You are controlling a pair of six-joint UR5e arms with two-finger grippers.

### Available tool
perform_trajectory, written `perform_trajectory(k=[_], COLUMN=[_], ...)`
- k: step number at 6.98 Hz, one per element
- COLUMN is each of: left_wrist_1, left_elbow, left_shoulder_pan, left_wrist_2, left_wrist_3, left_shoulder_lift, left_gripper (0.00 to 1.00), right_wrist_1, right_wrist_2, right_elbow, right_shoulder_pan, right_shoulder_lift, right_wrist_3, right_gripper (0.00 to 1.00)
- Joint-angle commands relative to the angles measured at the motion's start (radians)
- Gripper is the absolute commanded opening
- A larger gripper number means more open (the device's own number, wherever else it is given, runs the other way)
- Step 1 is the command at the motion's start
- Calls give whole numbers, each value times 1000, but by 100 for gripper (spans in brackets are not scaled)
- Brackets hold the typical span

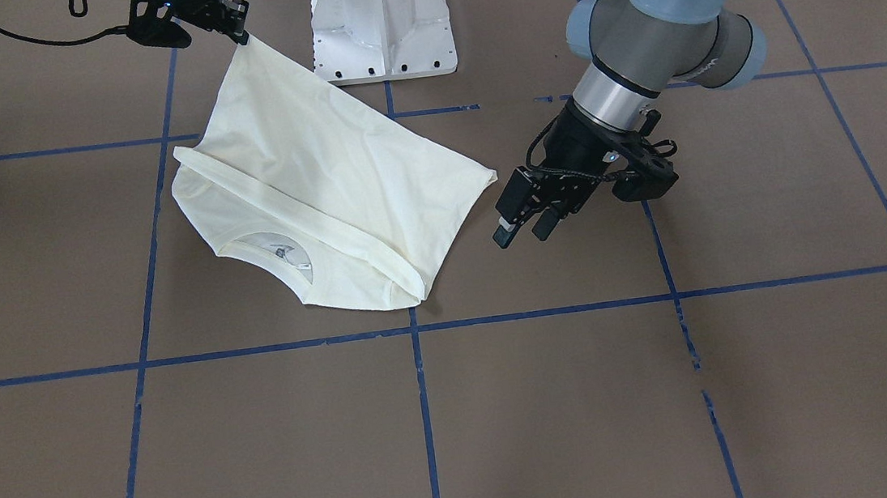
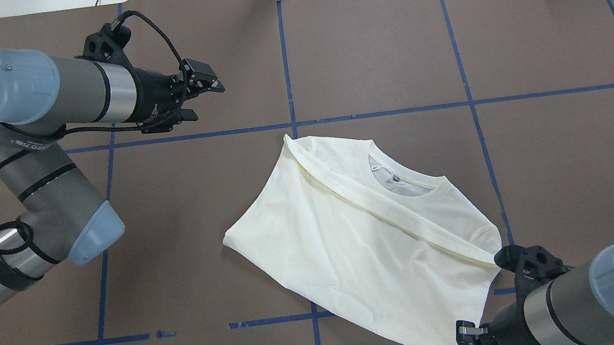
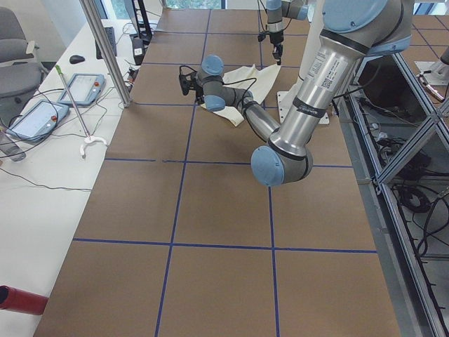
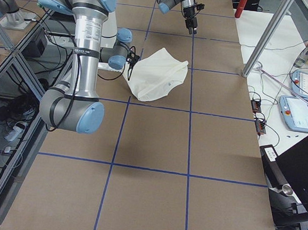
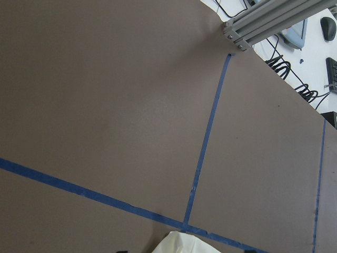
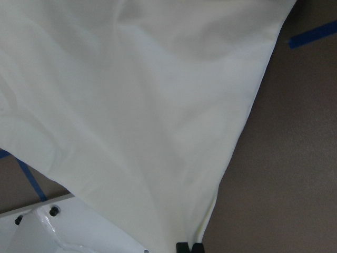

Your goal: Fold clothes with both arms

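Observation:
The cream long-sleeved T-shirt (image 1: 323, 179) lies partly spread on the brown table, ribbed collar (image 1: 281, 252) toward the operators' side. A sleeve is folded across it as a band. The cat print and lettering are hidden. My right gripper (image 1: 242, 34) is shut on one bottom corner and holds it raised near the pedestal; it also shows in the overhead view (image 2: 468, 343) and the right wrist view (image 6: 188, 247). My left gripper (image 1: 522, 233) is open and empty, raised above the table just beside the shirt's other bottom corner (image 1: 489, 175). In the overhead view the left gripper (image 2: 208, 99) shows its fingers apart.
The white pedestal base (image 1: 381, 23) stands at the robot's side of the table, close to the lifted corner. Blue tape lines (image 1: 424, 413) grid the brown table. A side desk with tablets (image 3: 42, 116) and a metal post (image 3: 105, 49) lie beyond the far edge.

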Motion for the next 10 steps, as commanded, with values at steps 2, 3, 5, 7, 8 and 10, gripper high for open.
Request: perform_trajectory(k=[2,3,5,7,8,10], left_wrist_1=[179,376,484,608,624,619], left_elbow=[-137,-219,-230,-226,-221,-158], left_shoulder_pan=[132,228,362,398,415,416], left_wrist_2=[44,139,255,273,275,278], left_wrist_3=[-111,-115,-196,-210,-208,-196], left_shoulder_lift=[22,28,34,33,39,34], left_gripper=[83,83,84,84,84,82], right_wrist_1=[-2,-2,-4,-4,-4,-4], right_wrist_2=[-26,-78,-192,-192,-186,-192], right_elbow=[3,3,-9,-86,-106,-169], right_shoulder_pan=[-59,-50,76,231,282,300], right_shoulder_lift=[-17,-16,-8,54,76,120], right_wrist_3=[35,37,29,-63,-136,-159], right_gripper=[99,100,100,100,100,100])
